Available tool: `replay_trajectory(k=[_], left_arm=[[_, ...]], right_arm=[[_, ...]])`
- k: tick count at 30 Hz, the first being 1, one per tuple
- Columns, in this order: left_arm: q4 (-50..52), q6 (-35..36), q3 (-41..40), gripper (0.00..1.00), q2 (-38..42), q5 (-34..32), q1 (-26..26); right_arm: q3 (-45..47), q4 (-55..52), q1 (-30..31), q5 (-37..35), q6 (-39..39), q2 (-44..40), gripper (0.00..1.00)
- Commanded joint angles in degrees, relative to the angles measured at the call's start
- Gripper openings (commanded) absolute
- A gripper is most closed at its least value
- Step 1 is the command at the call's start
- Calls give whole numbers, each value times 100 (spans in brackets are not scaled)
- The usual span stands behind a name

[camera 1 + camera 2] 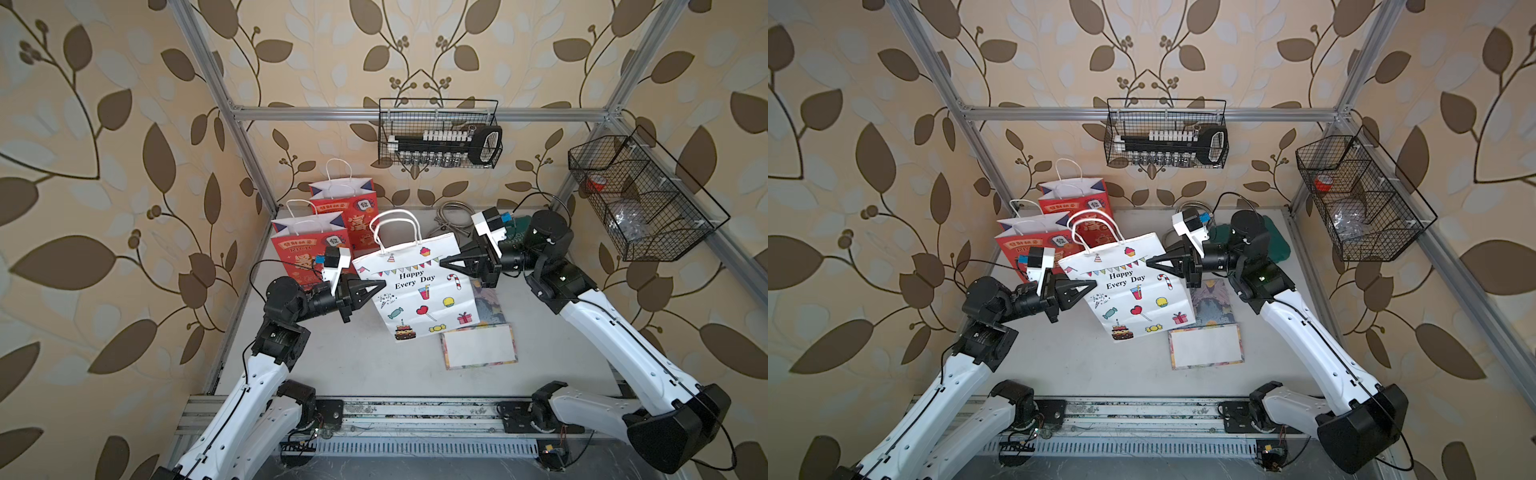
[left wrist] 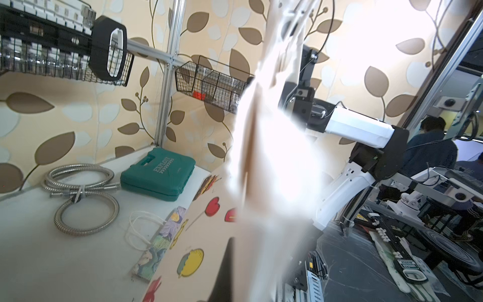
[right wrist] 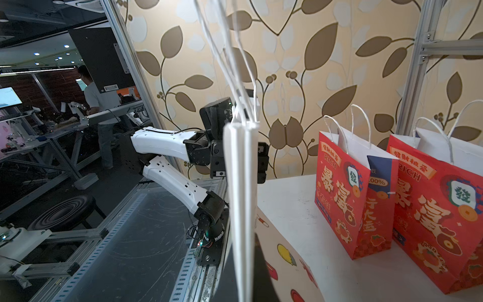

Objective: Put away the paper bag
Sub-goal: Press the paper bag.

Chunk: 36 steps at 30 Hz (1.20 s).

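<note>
A white paper bag (image 1: 419, 286) (image 1: 1133, 282) printed "Happy Every Day" is folded flat and held upright over the middle of the table in both top views. My left gripper (image 1: 382, 284) (image 1: 1094, 284) is shut on its left edge. My right gripper (image 1: 442, 262) (image 1: 1149, 262) is shut on its upper right edge. In the left wrist view the bag (image 2: 209, 235) fills the middle, with one dark finger (image 2: 224, 272) pressed on its printed face. The right wrist view shows the bag's folded edge (image 3: 241, 196) pinched between the fingers (image 3: 261, 272). Its handles stick upward.
Two red paper bags (image 1: 309, 249) (image 1: 353, 208) stand at the back left. A floral bag (image 1: 480, 346) lies flat under and right of the white one. A green tool case (image 2: 159, 175) and metal hose (image 2: 81, 198) lie at the back. Wire baskets (image 1: 440, 133) (image 1: 640, 199) hang on the frame.
</note>
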<state>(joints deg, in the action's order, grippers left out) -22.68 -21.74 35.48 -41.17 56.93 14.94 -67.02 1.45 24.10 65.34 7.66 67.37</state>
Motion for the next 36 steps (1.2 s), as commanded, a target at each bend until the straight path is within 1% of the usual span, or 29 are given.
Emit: replay_trajectory(k=[1, 4, 5, 6, 7, 8, 9, 10, 11, 13, 14, 16, 19, 20, 21, 25, 26, 27, 28, 29, 30, 31, 33, 35, 36], left_arm=[[-664, -178, 213, 0, 130, -248, -17], [-775, -254, 265, 0, 188, -445, -17], [-850, -336, 270, 0, 188, -492, -17], [-943, -431, 300, 0, 167, -506, -17], [-1041, -528, 323, 0, 150, -507, -17], [-1172, -666, 340, 0, 121, -503, -17], [-1283, -789, 369, 0, 81, -486, -17], [-1368, -900, 403, 0, 45, -468, -17], [-1431, -1013, 444, 0, 8, -448, -17], [-1477, -1128, 536, 0, -60, -388, -17], [-1456, -1138, 586, 0, -82, -344, -16], [-1330, -1087, 671, 0, -111, -305, -17], [-1275, -1047, 744, 0, -128, -338, -17], [-1261, -1051, 778, 0, -138, -344, -17], [-1234, -1051, 813, 0, -154, -349, -17], [-1213, -1030, 938, 0, -172, -373, -16], [-1219, -1040, 975, 0, -171, -375, -17], [-1229, -1050, 1005, 0, -172, -384, -17], [-1253, -1075, 1045, 0, -166, -384, -17], [-1289, -1114, 1078, 0, -179, -392, -13], [-1340, -1151, 1105, 0, -190, -392, -17], [-1381, -1194, 1126, 0, -203, -384, -17], [-1456, -1261, 1153, 0, -225, -384, -17], [-1455, -1278, 1192, 0, -258, -375, -11], [-1437, -1267, 1198, 0, -260, -375, -13]], right_arm=[[-9, -501, -21, 75, -387, -22, 0], [23, -534, -117, 140, -409, -72, 0], [-2, -654, -124, 161, -487, -80, 12], [-42, -843, -134, 249, -619, -75, 38], [-88, -1101, -140, 337, -847, -71, 51], [-166, -1508, -135, 455, -1181, -54, 61], [-234, -1885, -133, 550, -1552, -36, 65], [-282, -2144, -149, 573, -1808, -18, 67], [-324, -2378, -152, 594, -2034, -6, 67], [-338, -2570, -161, 666, -2244, -12, 66], [-340, -2582, -160, 688, -2269, -20, 61], [-331, -2600, -161, 710, -2268, -14, 48], [-318, -2691, -160, 647, -2300, -22, 20], [-309, -2739, -160, 604, -2351, -35, 6], [-303, -2751, -166, 545, -2372, -64, 0], [-335, -2764, -202, 367, -2350, -187, 0], [-352, -2778, -227, 300, -2323, -221, 33], [-355, -2815, -253, 199, -2313, -254, 52], [-339, -2881, -299, 111, -2349, -295, 62], [-297, -2951, -350, 30, -2427, -337, 69], [-238, -2960, -378, -46, -2453, -373, 70], [-190, -2957, -388, -116, -2454, -387, 68], [-195, -2983, -389, -44, -2453, -346, 54], [-251, -2898, -388, 197, -2313, -262, 34], [-266, -2832, -389, 273, -2211, -238, 26]])
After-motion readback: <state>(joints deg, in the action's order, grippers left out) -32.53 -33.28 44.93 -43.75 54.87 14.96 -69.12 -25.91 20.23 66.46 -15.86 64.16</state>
